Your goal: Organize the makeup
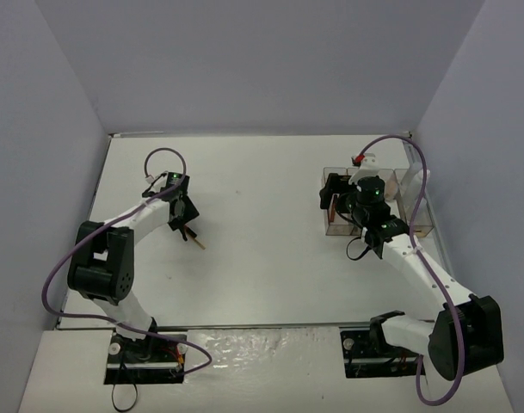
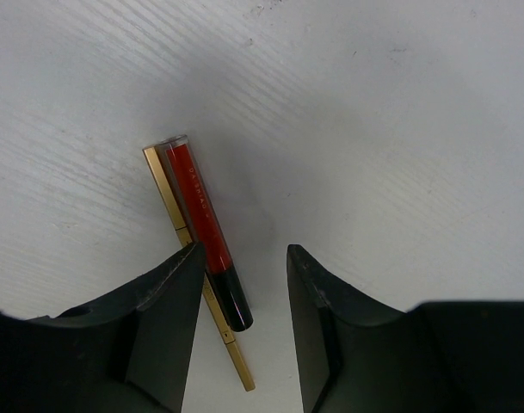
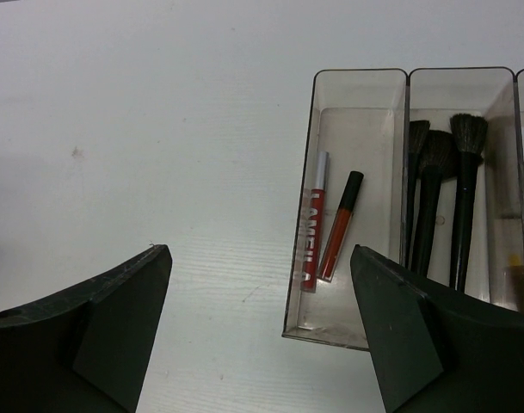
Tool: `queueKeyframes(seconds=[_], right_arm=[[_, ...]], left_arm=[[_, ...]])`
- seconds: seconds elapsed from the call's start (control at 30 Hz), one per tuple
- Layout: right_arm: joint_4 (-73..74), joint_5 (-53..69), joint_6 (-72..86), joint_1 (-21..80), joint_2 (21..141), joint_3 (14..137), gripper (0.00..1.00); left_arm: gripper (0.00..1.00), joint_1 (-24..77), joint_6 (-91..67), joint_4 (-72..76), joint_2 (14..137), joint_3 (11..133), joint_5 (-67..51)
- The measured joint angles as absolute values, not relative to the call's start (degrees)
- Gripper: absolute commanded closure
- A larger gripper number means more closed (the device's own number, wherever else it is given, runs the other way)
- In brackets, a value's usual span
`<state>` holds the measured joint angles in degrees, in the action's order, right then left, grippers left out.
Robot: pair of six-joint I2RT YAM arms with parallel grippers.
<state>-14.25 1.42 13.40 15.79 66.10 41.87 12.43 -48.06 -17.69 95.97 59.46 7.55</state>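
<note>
A red lip gloss tube with a black cap lies on the white table, touching a thin tan pencil (image 2: 182, 225) on its left. My left gripper (image 2: 243, 251) is open and low over them; the red tube's capped end lies between the jaws, close to the left finger (image 2: 163, 318). In the top view this gripper (image 1: 183, 225) stands at the tube and pencil. My right gripper (image 3: 260, 249) is open and empty, above the table at the clear organizer's (image 3: 360, 72) left edge. Its left compartment holds two red tubes (image 3: 311, 234); the one beside it holds black brushes (image 3: 434, 202).
The organizer (image 1: 339, 231) stands at the right of the table, near the right wall, with my right gripper (image 1: 332, 191) over its left end. Grey walls close in the table on three sides. A purple cable loops over each arm.
</note>
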Motion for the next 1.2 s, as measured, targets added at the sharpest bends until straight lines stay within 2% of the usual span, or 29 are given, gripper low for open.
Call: queueKeyframes(seconds=[0.53,0.67,0.77,0.83,1.03,1.2], right_arm=[[-15.26,2.01,13.61,15.79,66.41,41.67,0.17],[-15.27,2.02,13.68,15.79,66.41,41.67,0.17],[-15.29,2.04,13.69,15.79,66.41,41.67,0.17],[-15.33,2.25,13.69,15.79,66.41,41.66,0.17],[-16.38,5.14,13.67,15.79,66.41,41.63,0.12],[-19.57,12.85,13.85,15.95,66.57,40.59,0.09]], left_arm=[[0.62,12.43,-49.32,-17.28,98.89,59.49,7.32],[0.70,12.45,-49.23,-17.33,100.19,60.75,6.99],[0.90,12.54,-48.92,-17.22,101.88,62.64,6.60],[0.99,12.67,-48.74,-17.14,102.86,63.74,6.33],[1.00,14.04,-47.96,-16.80,104.00,65.21,5.85],[1.00,17.67,-46.95,-10.55,101.38,62.57,2.85]])
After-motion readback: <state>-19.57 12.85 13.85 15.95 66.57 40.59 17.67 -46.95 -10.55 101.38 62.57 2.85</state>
